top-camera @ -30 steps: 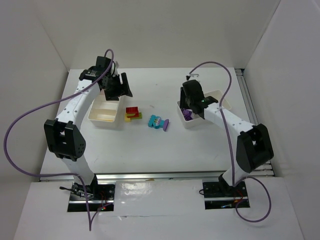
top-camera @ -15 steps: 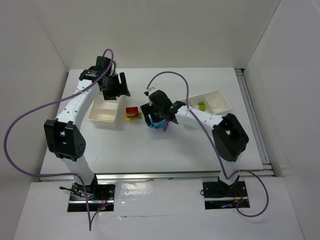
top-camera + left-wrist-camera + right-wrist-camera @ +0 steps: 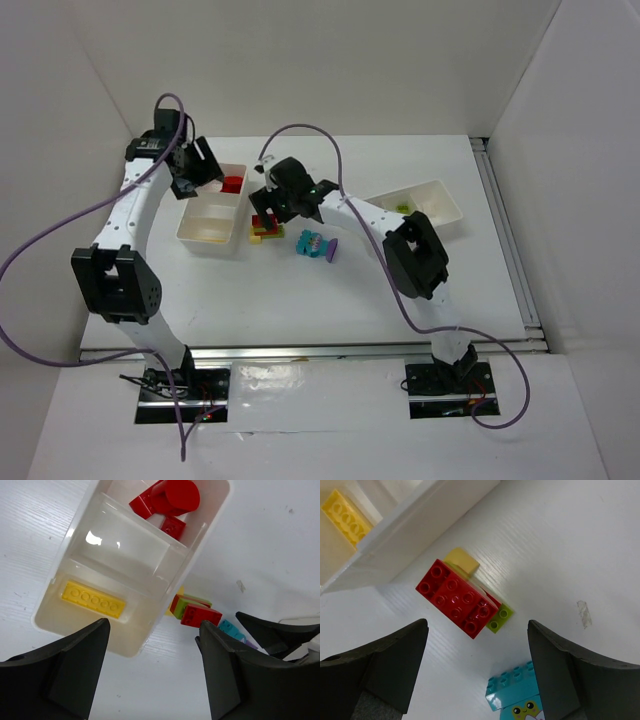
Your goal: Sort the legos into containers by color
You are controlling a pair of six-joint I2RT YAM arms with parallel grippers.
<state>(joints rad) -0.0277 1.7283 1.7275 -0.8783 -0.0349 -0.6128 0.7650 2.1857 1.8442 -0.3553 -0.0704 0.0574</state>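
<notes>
right gripper (image 3: pixel 476 627) spread wide, empty, above red brick (image 3: pixel 456 598) | best: pinch its long sides squarely, sparing lime brick (image 3: pixel 499 617) at 4 o'clock | left gripper (image 3: pixel 154 625) unclenched, empty

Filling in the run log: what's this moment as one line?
left hand: open, empty, by white tray | right hand: open, empty, over red brick | tray: red legos one end, yellow brick other end
</notes>
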